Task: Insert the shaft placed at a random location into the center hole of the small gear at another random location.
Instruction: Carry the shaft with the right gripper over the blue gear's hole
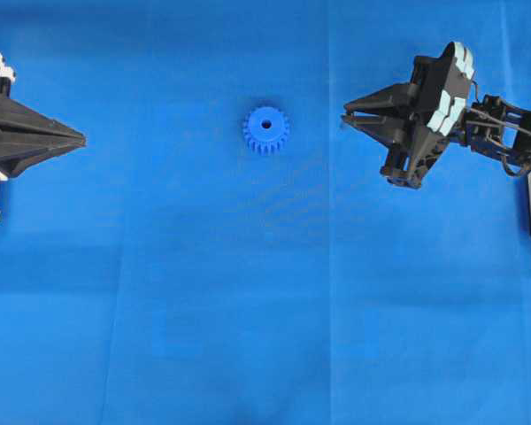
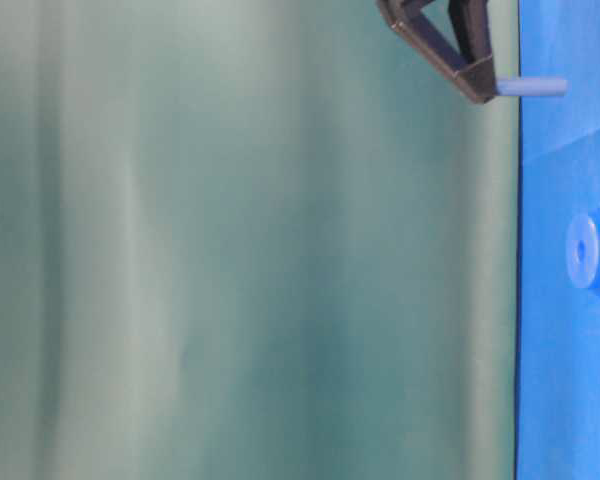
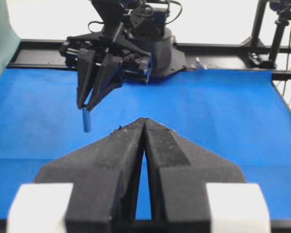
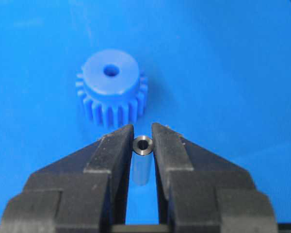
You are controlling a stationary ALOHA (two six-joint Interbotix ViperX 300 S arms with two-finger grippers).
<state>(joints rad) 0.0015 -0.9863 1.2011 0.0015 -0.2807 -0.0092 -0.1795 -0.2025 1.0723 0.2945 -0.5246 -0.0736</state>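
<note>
Blue cloth [image 1: 248,292] covers the worktop; overhead, the small gear [image 1: 265,131] lies near its far edge, between the pressed-together left gripper [image 1: 81,139] and the right gripper [image 1: 345,118]. From the right wrist, the right gripper [image 4: 143,141] pinches the shaft [image 4: 142,162], still well short of the gear's center hole [image 4: 110,72].

- Robotics lab test bench, not a home or shop.
- Blue cloth [image 1: 248,310] covering the whole tabletop.
- Black metal frame [image 3: 223,48] and loose cables behind the arm base.
- Plain green backdrop [image 2: 230,250] along one side.
</note>
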